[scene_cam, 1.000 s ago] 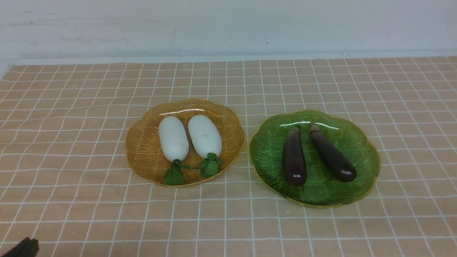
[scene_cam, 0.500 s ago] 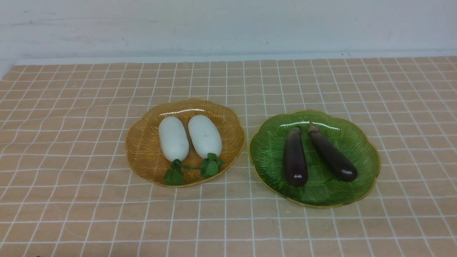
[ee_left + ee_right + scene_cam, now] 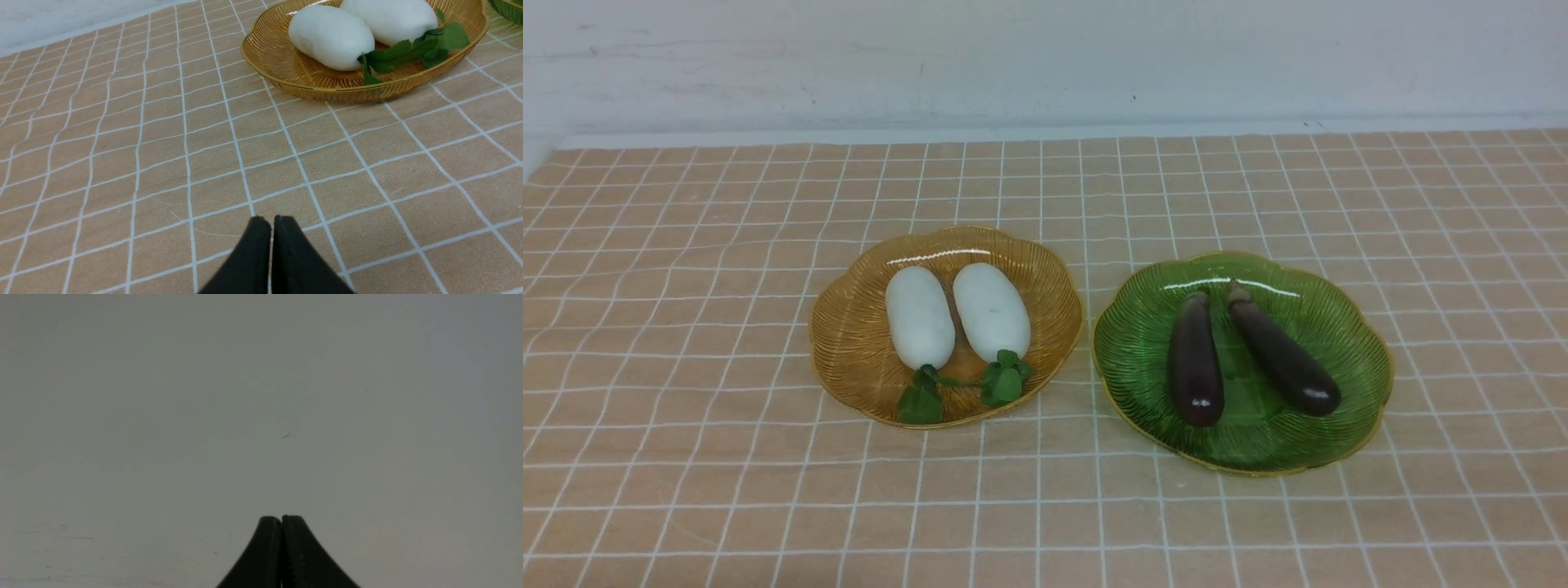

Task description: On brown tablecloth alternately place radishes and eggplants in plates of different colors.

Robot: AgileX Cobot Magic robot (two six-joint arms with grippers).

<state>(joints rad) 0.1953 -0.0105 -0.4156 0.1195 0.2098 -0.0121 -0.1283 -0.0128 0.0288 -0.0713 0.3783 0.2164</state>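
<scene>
on the brown tablecloth [image 3: 686, 343], the amber plate [image 3: 849, 343] at 9 o'clock holds both radishes [image 3: 920, 317]; the green plate [image 3: 1347, 343] at 3 o'clock holds both eggplants [image 3: 1195, 359]. the left gripper [image 3: 271, 222] and the right gripper [image 3: 281, 520] have their jaws pressed together, empty.

Two plates sit side by side on the tablecloth [image 3: 686, 343], rims close together but not quite touching. In the left plate [image 3: 849, 343] lie two radishes, side by side, near touching: the left radish [image 3: 920, 317] and the right radish [image 3: 991, 311], leafy ends toward the robot, leaves reaching the plate's near rim. In the right plate [image 3: 1347, 343] lie two eggplants: the left eggplant [image 3: 1196, 359] runs straight front to back, the right eggplant [image 3: 1284, 349] angles out to the right, stems close together at the far end. Behind the cloth stands the wall [image 3: 1045, 57].
</scene>
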